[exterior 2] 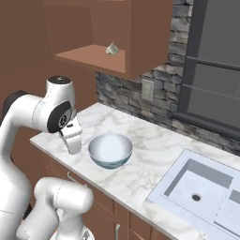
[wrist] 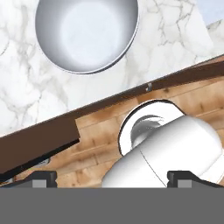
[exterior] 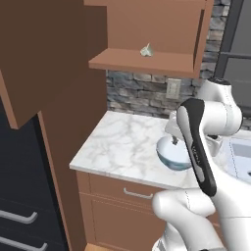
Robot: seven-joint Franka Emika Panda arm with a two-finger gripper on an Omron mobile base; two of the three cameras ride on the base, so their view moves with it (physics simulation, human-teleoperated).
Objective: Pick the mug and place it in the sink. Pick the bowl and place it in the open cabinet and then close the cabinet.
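Note:
The light blue-grey bowl (exterior: 172, 156) (exterior 2: 110, 150) (wrist: 85, 33) sits upright on the marble counter near its front edge. My gripper (exterior 2: 73, 145) (wrist: 116, 178) hangs just left of the bowl in the right base view, over the counter's front edge and pointing down. It is open, with nothing between its fingertips (wrist: 43, 177). The pale sink (exterior 2: 206, 171) (exterior: 241, 147) is set into the counter to the right. Above the counter, the brown wall cabinet (exterior: 147, 61) (exterior 2: 93, 56) stands open and its inner shelf shows. The mug is out of view.
A small grey-white lump (exterior: 146, 50) (exterior 2: 111, 48) lies on the cabinet shelf. A wall outlet (exterior: 172, 88) (exterior 2: 147, 89) is on the stone backsplash. Base cabinets with a horizontal handle (exterior: 137, 194) are below the counter. A tall brown panel (exterior: 49, 59) stands at left.

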